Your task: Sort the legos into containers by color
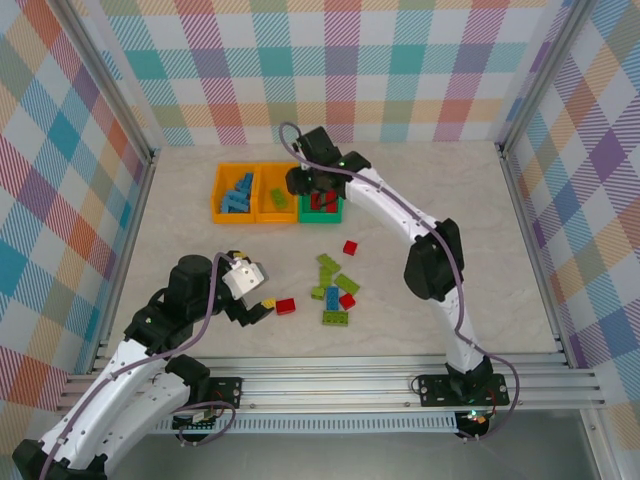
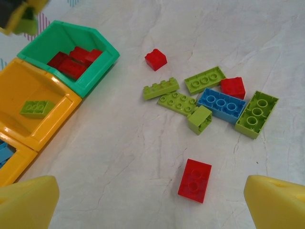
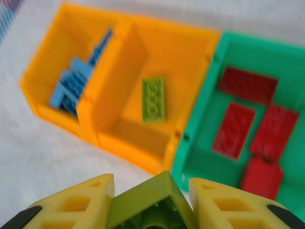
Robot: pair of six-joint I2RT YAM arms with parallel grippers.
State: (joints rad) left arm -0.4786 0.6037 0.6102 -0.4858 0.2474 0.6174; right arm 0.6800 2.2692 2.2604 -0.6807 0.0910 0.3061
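Placing step: right tool (image 3: 151, 202) clamped on lime green brick (image 3: 143, 212), just short of middle orange bin (image 3: 188, 57). Next: move over that bin, release. Left tool (image 2: 152, 205) spread apart above red brick (image 2: 195, 180), well away from that bin.

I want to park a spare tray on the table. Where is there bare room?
Bare table lies between the right arm and the right wall, and left of the orange bins. Crowded: the loose bricks in front of the green bin.
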